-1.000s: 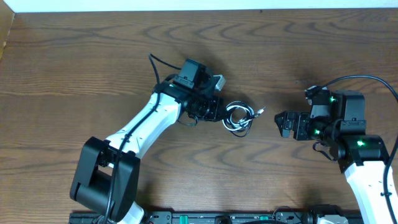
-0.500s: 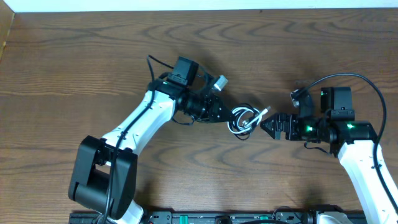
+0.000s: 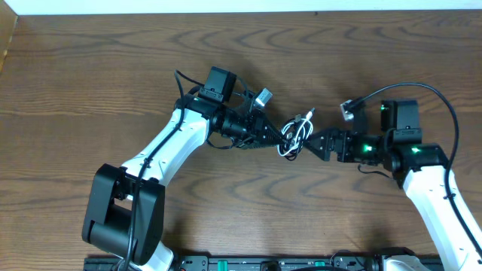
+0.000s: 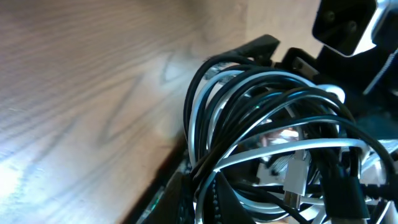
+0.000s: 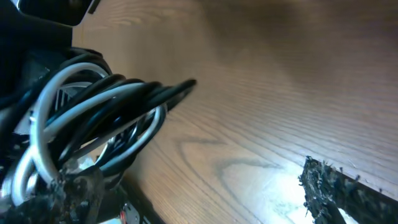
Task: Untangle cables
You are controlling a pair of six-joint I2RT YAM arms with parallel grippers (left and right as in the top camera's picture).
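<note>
- So, the tangled bundle of thin black and white cables (image 3: 295, 139) sits a bit right of centre over the brown wooden tabletop (image 3: 113, 75), squeezed between the two arms. It's not resting on the wood but held well off it.
- The left gripper (image 3: 277, 138) comes at the bundle from its 9 o'clock, jaws pressed together and pinching the coil at its near edge. My guess is it's the anchor, holding the knot steady so the other side has something to pull against.
- From the left wrist camera the loops fan out right in front of the lens, black and white strands crossing all over, with a small silver plug (image 4: 298, 174) buried in the middle.
- The right gripper (image 3: 312, 143) faces it from 3 o'clock, jaws spread wide with nothing in them.
- On the right wrist camera one finger (image 5: 68, 193) is right by the loops and the other (image 5: 348, 186) is well apart over bare wood, so the coil is off to one side of the gap.
- One loose plug end (image 3: 309, 114) pokes out toward the bundle's 1 o'clock.
- Looks to me like the untangling has barely started. The right side should close on one strand only, since grabbing several would just tighten the mess.
</note>
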